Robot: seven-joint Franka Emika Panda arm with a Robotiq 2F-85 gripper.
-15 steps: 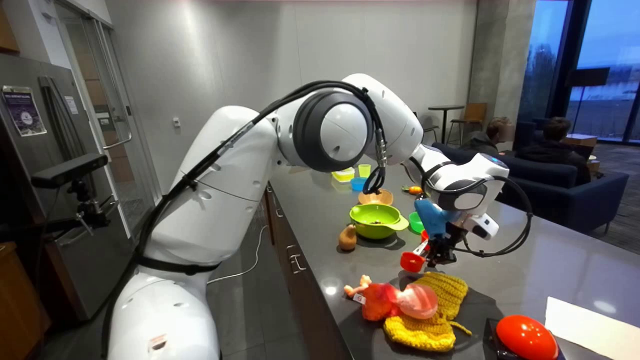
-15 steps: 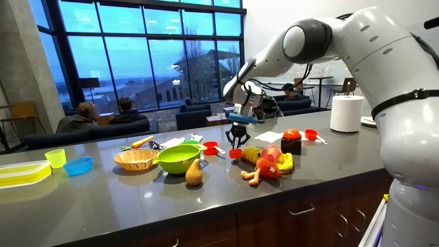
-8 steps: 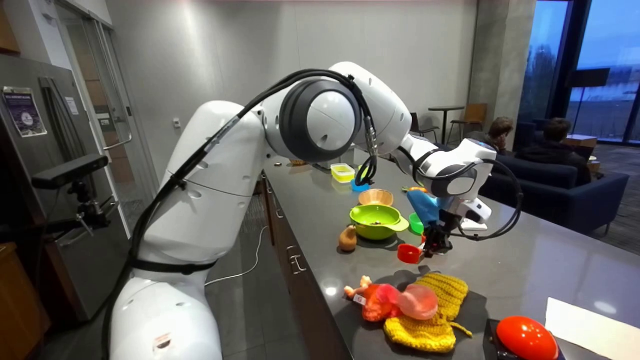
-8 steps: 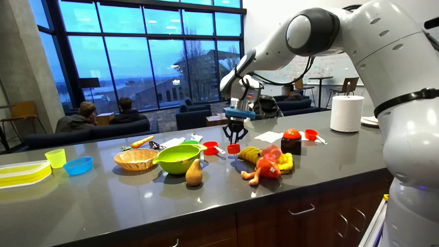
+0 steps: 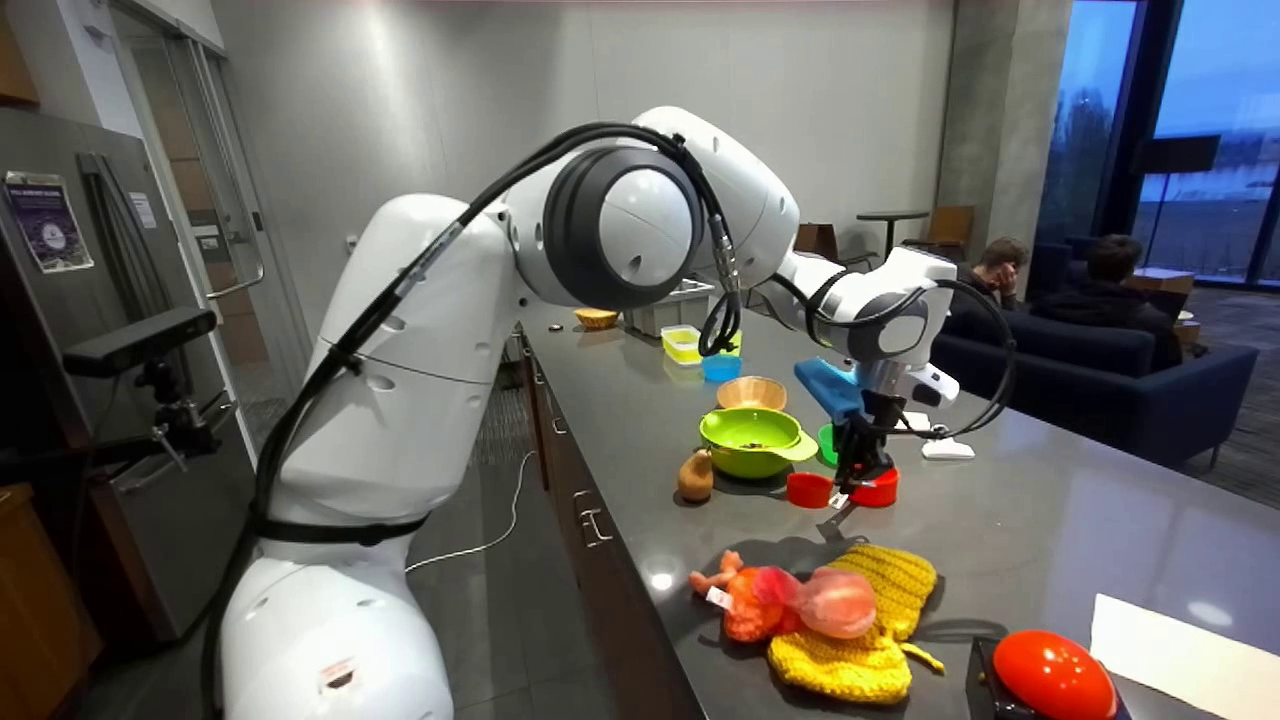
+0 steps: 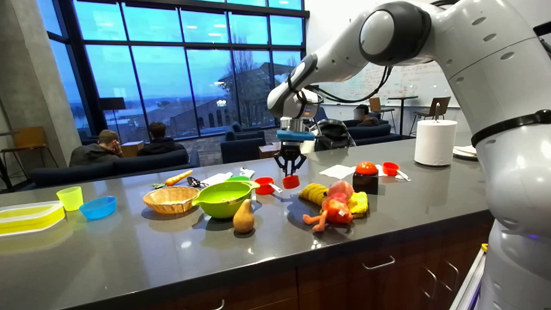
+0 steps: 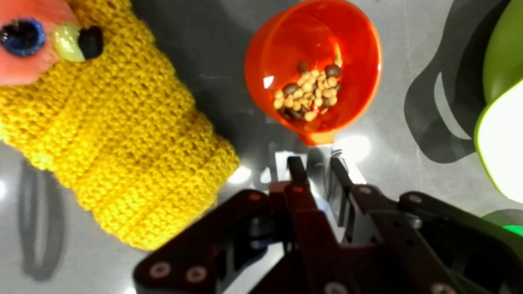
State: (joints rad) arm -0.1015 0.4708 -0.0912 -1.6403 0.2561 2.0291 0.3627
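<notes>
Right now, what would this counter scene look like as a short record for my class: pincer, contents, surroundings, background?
Pincer: shut on the handle of a red measuring cup, held above the counter
Cup contents: small tan and dark brown pieces, kind unclear
Beside cup in wrist view: yellow knitted item, with a flamingo toy lying partly on it
Elsewhere on counter: green mixing bowl, pear, wicker basket, carrot, second red measuring cup, third red measuring cup
Button: red dome on black box
Background: navy sofa, tall windows

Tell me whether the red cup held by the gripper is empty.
No, the wrist view shows small tan and dark brown pieces inside the held red cup.
</notes>
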